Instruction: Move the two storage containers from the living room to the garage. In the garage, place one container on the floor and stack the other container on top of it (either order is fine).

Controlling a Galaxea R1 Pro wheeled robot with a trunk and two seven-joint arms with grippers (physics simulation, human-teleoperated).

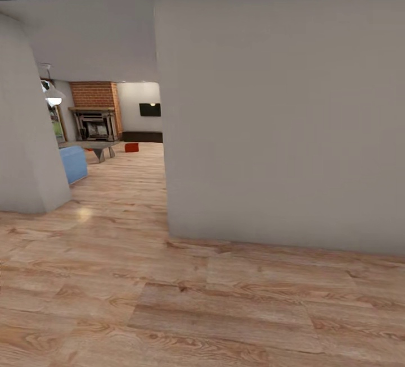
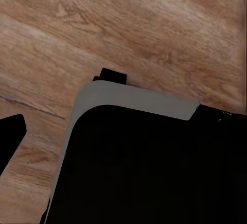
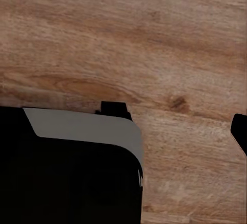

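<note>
While the robot faces a grey wall (image 1: 281, 103):
Container: one red box (image 1: 131, 147) far off on the wood floor (image 1: 169, 299), near the coffee table (image 1: 97, 146).
Claws: both open and empty.

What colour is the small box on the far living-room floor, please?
Red-orange; the storage container shows best in the head view.
</note>
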